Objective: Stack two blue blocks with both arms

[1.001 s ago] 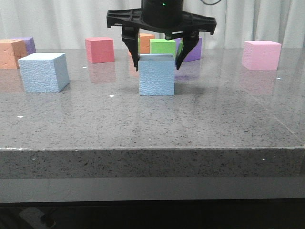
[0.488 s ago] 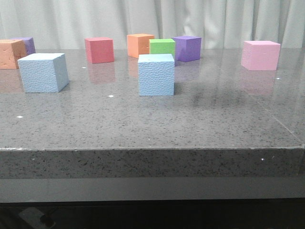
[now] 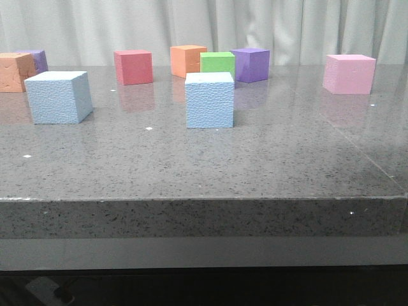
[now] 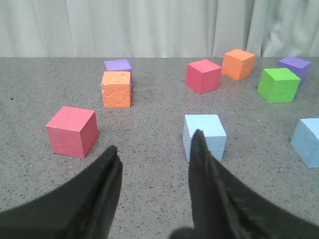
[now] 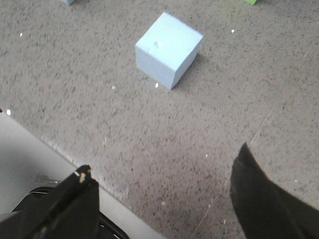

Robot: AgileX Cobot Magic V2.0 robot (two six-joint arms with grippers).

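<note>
Two pale blue blocks stand apart on the grey table: one at the left (image 3: 58,97), one in the middle (image 3: 209,100). Neither gripper shows in the front view. My left gripper (image 4: 155,144) is open and empty, high over the table. The left blue block (image 4: 204,137) sits just beyond its right finger, and the middle block (image 4: 307,141) shows at the frame's edge. My right gripper (image 5: 163,160) is open and empty, hanging over the table's front edge, well back from the middle blue block (image 5: 168,49).
At the back stand a red cube (image 3: 133,67), an orange cube (image 3: 187,60), a green cube (image 3: 217,63) and a purple cube (image 3: 250,64). A pink cube (image 3: 349,73) is at the right. An orange cube (image 3: 16,71) and a purple cube (image 3: 35,59) are at the far left. Another red cube (image 4: 71,131) lies near my left gripper.
One second ago my right gripper stood open around the middle blue block; it has pulled back out of the front view. The block stays in place.
</note>
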